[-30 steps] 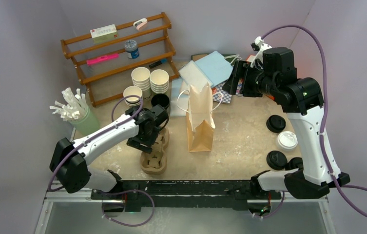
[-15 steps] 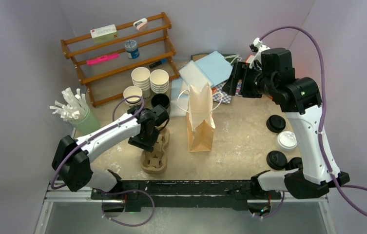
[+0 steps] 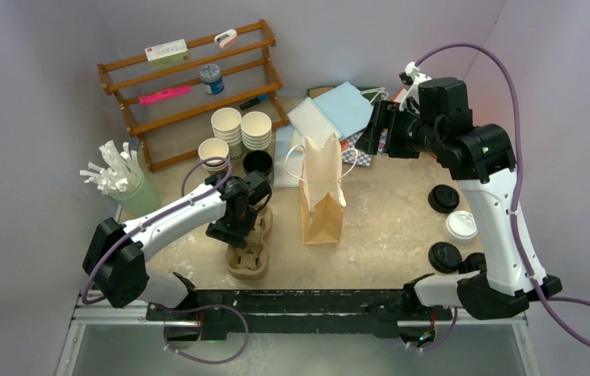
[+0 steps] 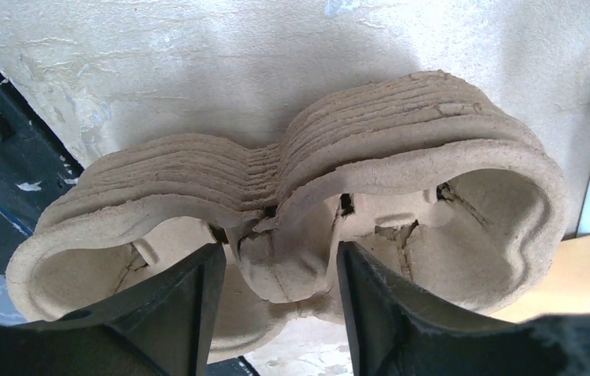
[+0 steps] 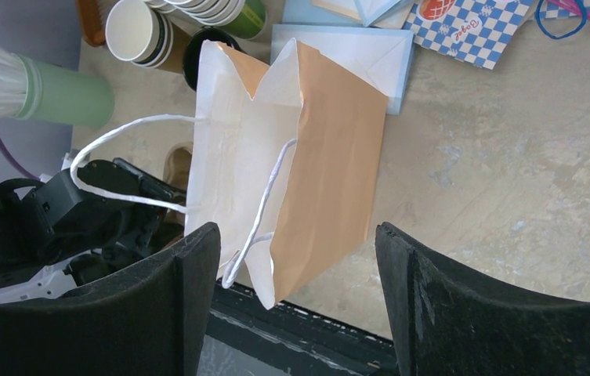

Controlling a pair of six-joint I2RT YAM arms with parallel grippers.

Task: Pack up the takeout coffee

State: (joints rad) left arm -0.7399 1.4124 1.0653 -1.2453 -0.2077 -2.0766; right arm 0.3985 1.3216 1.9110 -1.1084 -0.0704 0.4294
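The takeout coffee cups (image 3: 226, 125) (image 5: 131, 27) are kraft-brown paper, white inside. They stand unlidded, in stacks at the back left by the rack. My left gripper (image 3: 238, 223) (image 4: 280, 258) is low over a stack of brown pulp cup trays (image 3: 248, 254) (image 4: 401, 157). It is open, its black fingers (image 4: 190, 305) straddling the top tray's centre ridge. My right gripper (image 3: 374, 129) (image 5: 295, 235) hangs open and empty, high at the back right, looking down on the upright tan paper bag (image 3: 323, 192) (image 5: 331, 164).
Black lids (image 3: 443, 198) and a white lid (image 3: 461, 225) lie at the right. A wooden rack (image 3: 190, 86), a green cup of straws (image 3: 131, 188), a black cup (image 3: 258, 162) and blue and white paper bags (image 3: 338, 110) line the back.
The left gripper's jaws narrowed on the tray's centre ridge and are still closing. Both arms have barely shifted.
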